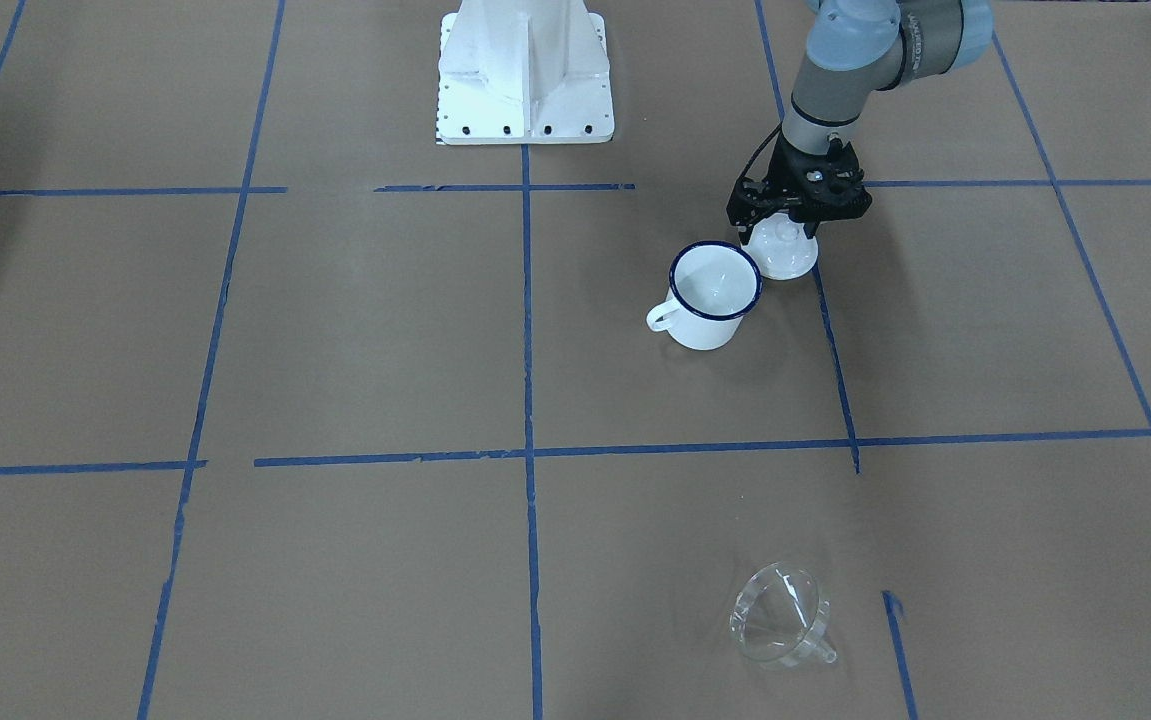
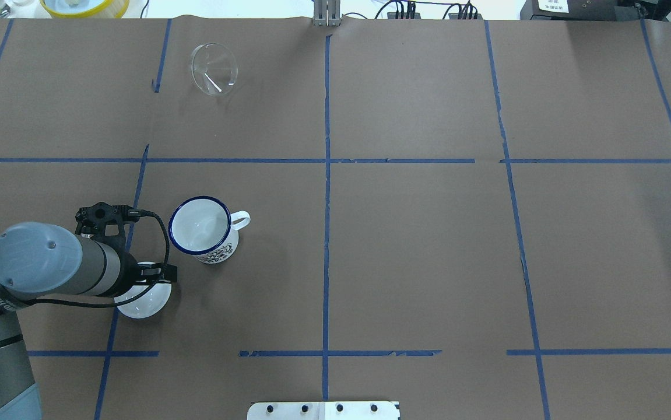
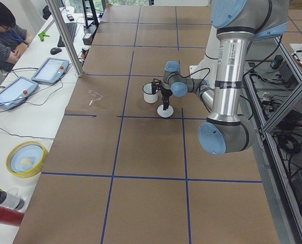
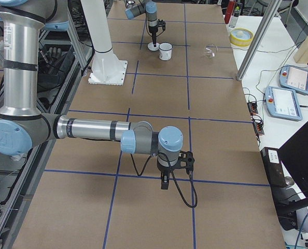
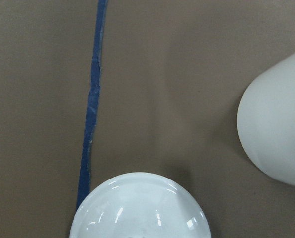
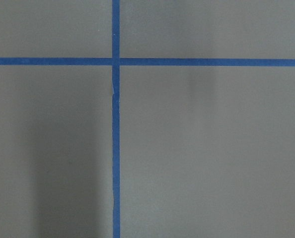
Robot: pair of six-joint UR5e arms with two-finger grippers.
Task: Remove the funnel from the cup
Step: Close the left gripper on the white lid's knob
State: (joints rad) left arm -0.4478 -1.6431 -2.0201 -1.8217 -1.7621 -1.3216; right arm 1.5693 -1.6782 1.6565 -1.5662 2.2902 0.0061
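Note:
The clear funnel (image 1: 780,615) lies on its side on the brown table, far from the cup, near the operators' edge; it also shows in the overhead view (image 2: 214,69). The cup (image 1: 713,295), a white mug with a dark blue rim, stands upright and holds nothing (image 2: 200,226). My left gripper (image 1: 785,222) points down, just above a white round lid (image 1: 783,258) beside the cup, and looks open. My right gripper (image 4: 165,184) hangs over bare table far from both; I cannot tell whether it is open or shut.
The white lid (image 5: 140,208) lies on a blue tape line, a short gap from the cup's wall (image 5: 276,134). The robot's white base plate (image 1: 525,75) stands at the table's edge. A yellow bowl (image 2: 81,6) sits off the far corner.

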